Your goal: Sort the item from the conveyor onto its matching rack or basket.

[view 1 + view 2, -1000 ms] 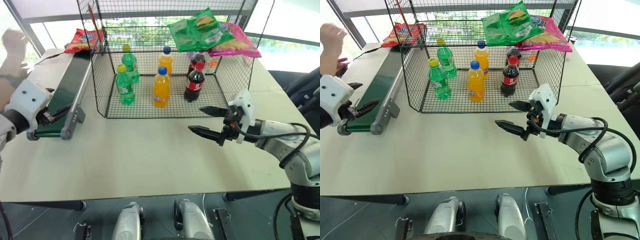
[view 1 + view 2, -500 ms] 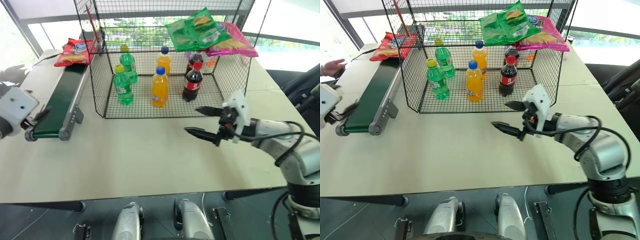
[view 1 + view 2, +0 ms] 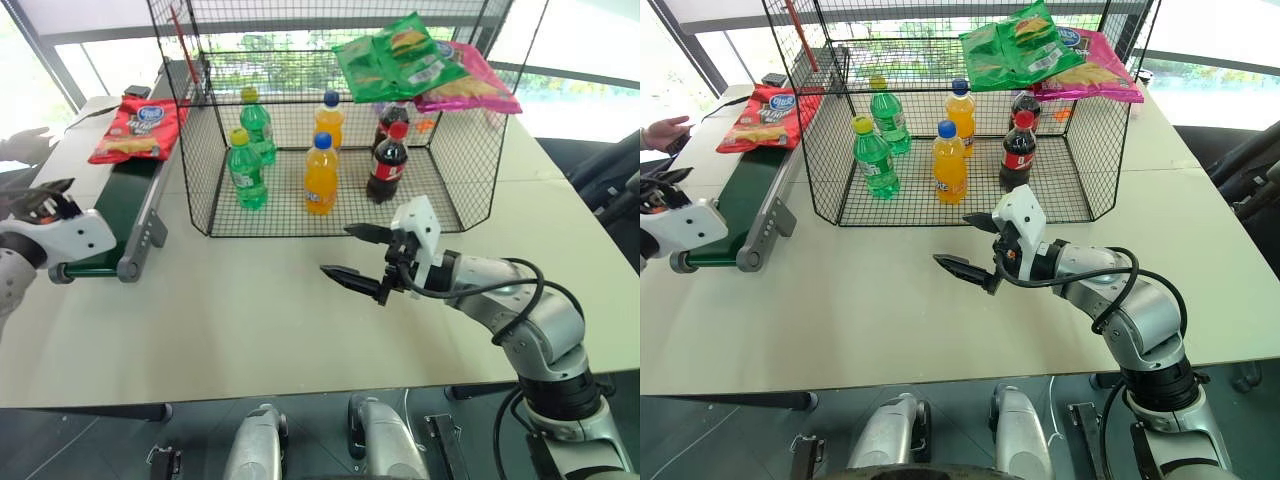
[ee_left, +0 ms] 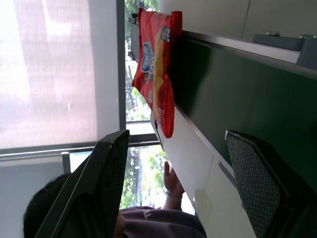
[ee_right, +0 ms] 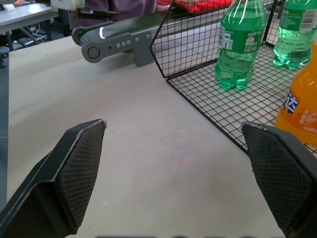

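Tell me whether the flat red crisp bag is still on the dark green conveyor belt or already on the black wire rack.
On the belt: the red crisp bag lies flat at the conveyor's far end, outside the rack.

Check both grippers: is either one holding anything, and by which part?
Nothing is held. The left gripper and the right gripper are open and empty; the red crisp bag lies on the conveyor.

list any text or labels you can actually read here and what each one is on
No text reads clearly.
Red crisp bag on the conveyor: round blue logo with white lettering, too blurred to read.
Green crisp bag and pink crisp bag on the rack top: print too small.
Bottle labels, such as the cola bottle: unreadable.
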